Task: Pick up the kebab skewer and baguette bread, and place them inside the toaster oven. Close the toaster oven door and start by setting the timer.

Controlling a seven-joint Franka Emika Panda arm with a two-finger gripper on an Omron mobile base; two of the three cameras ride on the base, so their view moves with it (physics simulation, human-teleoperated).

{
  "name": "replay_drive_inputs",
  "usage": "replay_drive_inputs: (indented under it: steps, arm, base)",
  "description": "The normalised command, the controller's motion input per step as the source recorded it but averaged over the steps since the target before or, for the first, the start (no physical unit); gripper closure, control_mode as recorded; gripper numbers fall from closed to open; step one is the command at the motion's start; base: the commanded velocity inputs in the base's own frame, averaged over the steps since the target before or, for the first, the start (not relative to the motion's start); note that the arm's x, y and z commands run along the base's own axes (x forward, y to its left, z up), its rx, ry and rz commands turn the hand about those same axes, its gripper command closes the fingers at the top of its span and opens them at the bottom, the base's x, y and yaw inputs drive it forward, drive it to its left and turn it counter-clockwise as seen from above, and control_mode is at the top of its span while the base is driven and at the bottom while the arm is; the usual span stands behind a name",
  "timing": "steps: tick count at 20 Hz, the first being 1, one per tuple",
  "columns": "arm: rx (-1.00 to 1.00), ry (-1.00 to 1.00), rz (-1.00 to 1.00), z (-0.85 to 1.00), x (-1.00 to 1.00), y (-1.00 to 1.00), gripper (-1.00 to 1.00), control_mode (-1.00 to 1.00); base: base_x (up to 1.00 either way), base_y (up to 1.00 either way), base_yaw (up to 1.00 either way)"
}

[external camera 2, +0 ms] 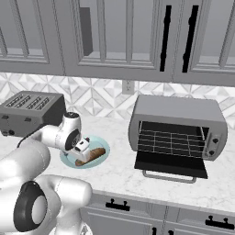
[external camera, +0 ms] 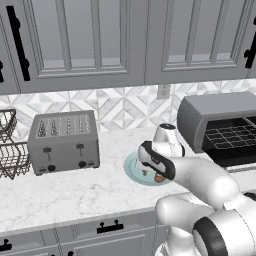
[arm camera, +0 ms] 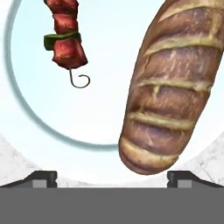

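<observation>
Glossy white arm (external camera: 210,185) — black joint bands.

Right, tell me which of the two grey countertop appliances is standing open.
The toaster oven, right of the teal plate: its door is folded down, exposing the wire rack. The slot toaster on the left has only top slots and levers.
</observation>
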Motion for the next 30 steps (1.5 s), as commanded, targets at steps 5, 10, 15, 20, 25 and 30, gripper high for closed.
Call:
replay_drive_inputs:
  steps: [5,10,15,20,25,30]
  arm:
    - [-0.01,0.03,-0.06,-0.12,0.07,-0.02,-1.00,-1.00]
    - [-0.05,0.01,-0.05,-0.18,0.05,-0.02,-1.00,-1.00]
    - [-0.06,0.00,-0.07,-0.05,0.00,-0.20,-1.00,-1.00]
    - [-0.04,0.00,-0.10,0.00,-0.02,-0.32,-1.00,-1.00]
    - [0.00,0.00,-0.06,-0.10,0.06,-0.03,-1.00,-1.00]
    - [0.00,0.01,-0.05,-0.10,-0.10,0.00,-1.00,-1.00]
  base:
    - [0.00,0.00,0.00]
    - [0.00,0.00,0.00]
    - [0.00,0.00,0.00]
    - [0.00,0.00,0.00]
    - [0.00,0.00,0.00]
    - [0.00,0.00,0.00]
